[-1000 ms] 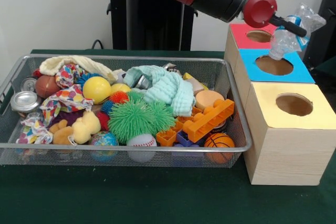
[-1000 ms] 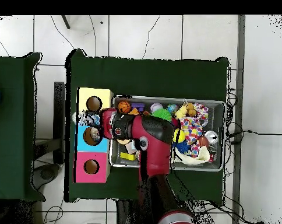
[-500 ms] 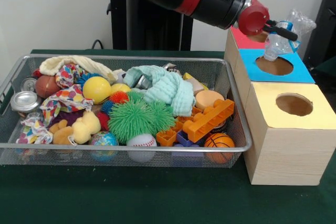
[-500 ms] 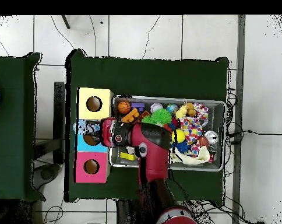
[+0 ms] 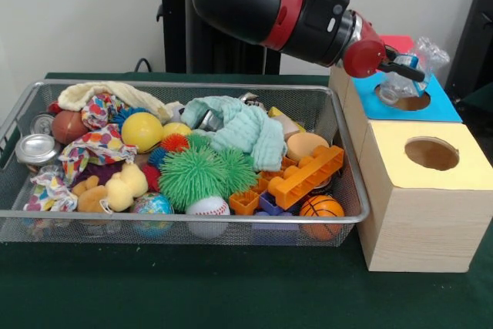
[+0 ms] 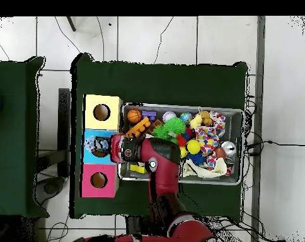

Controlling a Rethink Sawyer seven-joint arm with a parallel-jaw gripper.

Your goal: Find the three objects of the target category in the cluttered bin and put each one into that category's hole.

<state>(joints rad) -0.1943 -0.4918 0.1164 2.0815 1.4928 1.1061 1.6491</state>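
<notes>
No legible brand, label or writing shows on any item.

Landmark: the wire bin (image 5: 31,217) on the green surface (image 5: 192,290).

Nearest the front wall of the bin lie a baseball (image 5: 208,206), a small globe ball (image 5: 152,204) and a miniature basketball (image 5: 321,207). Just behind them sit a green spiky ball (image 5: 202,172), an orange building block (image 5: 306,175) and a yellow plush toy (image 5: 123,186). Toward the bin's left wall rests a silver can (image 5: 35,149). Farther back lie a yellow ball (image 5: 142,130) and a mint-green cloth (image 5: 243,130).

Beside the bin's right wall stands a row of three wooden boxes. Nearest is the yellow-topped box (image 5: 451,179); behind it is the blue-topped box (image 5: 445,108), then the red-topped box (image 5: 397,41). Each top visible in the overhead view has a round hole.

The end effector (image 5: 400,68) is pinched on a crumpled clear plastic bottle (image 5: 412,73), which carries a blue band. The bottle hangs tilted directly over the hole of the blue-topped box, its lower end at the hole's rim. In the overhead view the end effector (image 6: 106,146) lies over the blue-topped box (image 6: 87,140).
</notes>
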